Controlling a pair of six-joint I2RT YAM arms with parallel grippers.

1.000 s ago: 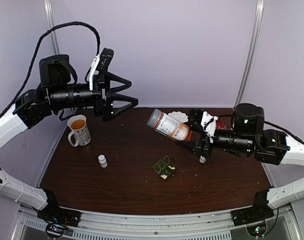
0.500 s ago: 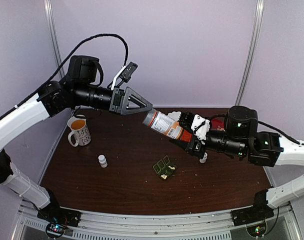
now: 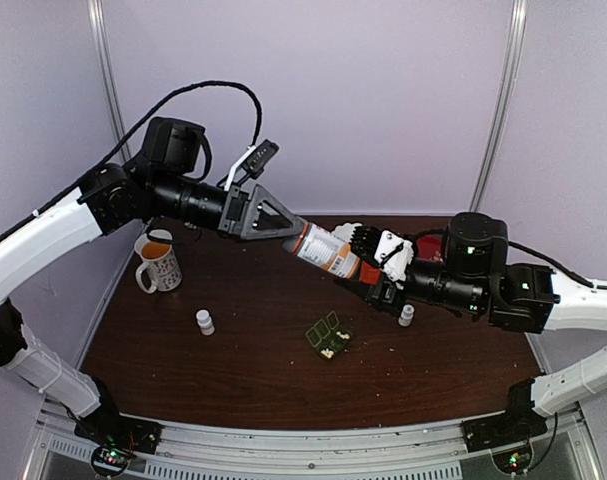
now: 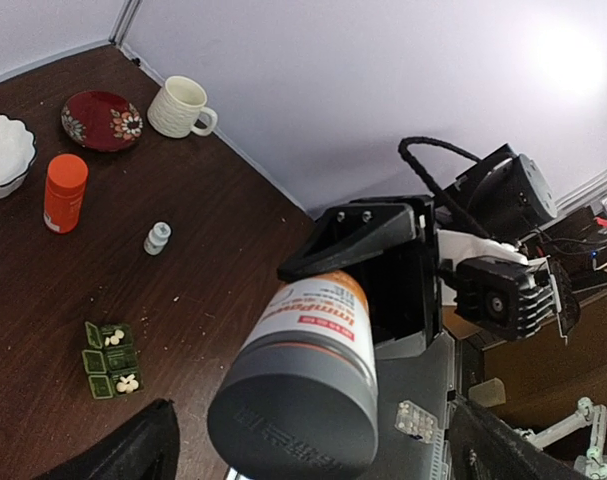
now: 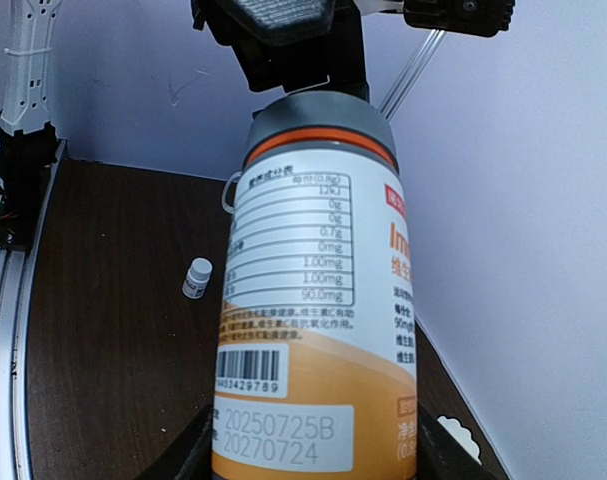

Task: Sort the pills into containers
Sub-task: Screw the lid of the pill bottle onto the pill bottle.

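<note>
My right gripper [image 3: 369,268] is shut on the body of a grey-capped labelled bottle [image 3: 328,252] and holds it tilted above the table, cap toward the left arm. My left gripper [image 3: 291,228] is open, with a finger on each side of the cap [image 4: 295,405] and not touching it. The dark-green pill box [image 3: 328,338] lies open on the table below, also in the left wrist view [image 4: 108,360]. Whitish pills [image 4: 114,338] lie in two of its cells, and the middle cell looks empty. The right wrist view is filled by the bottle [image 5: 323,300].
A mug of orange liquid [image 3: 158,262] stands at the left. Small white bottles stand at the left [image 3: 204,321] and the right [image 3: 406,315]. An orange bottle [image 4: 65,192], a white bowl [image 4: 3,150], a red plate [image 4: 103,118] and a white cup [image 4: 183,105] stand at the back right.
My left arm has swung from above the mug across to the bottle's cap, its wrist rolled. My right arm has shifted the bottle slightly left to meet it.
</note>
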